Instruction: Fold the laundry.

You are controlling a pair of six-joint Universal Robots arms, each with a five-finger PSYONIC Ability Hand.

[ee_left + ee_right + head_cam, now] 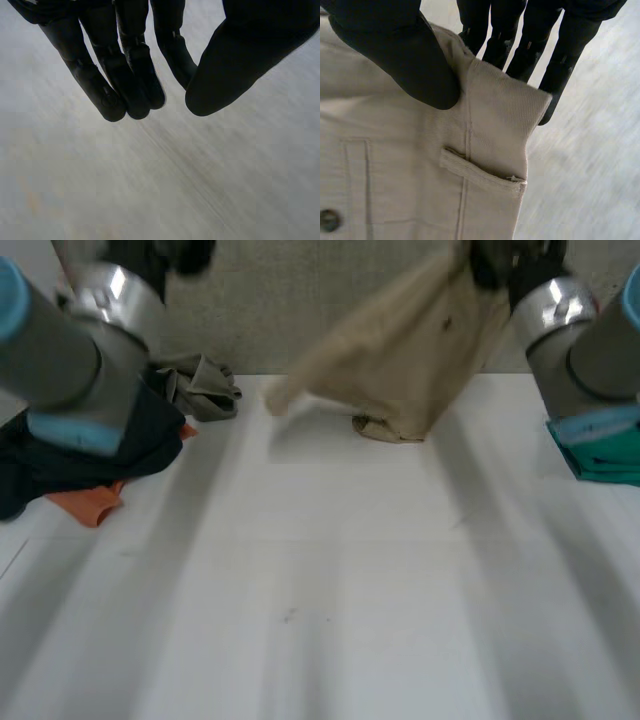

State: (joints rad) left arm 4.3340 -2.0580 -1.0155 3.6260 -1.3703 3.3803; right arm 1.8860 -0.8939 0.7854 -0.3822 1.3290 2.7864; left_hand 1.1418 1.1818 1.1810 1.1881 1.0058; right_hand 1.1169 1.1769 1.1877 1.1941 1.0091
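Observation:
Beige trousers hang from my right hand above the far side of the white table, and their lower end touches the tabletop. In the right wrist view my right hand pinches the waistband of the trousers between thumb and fingers, next to a belt loop and a button. My left hand is raised at the far left. Its fingers and thumb are drawn close together over bare table, with nothing between them.
A pile of clothes lies at the left: a dark navy piece, an orange one and an olive-grey one. A teal garment lies at the right edge, under my right arm.

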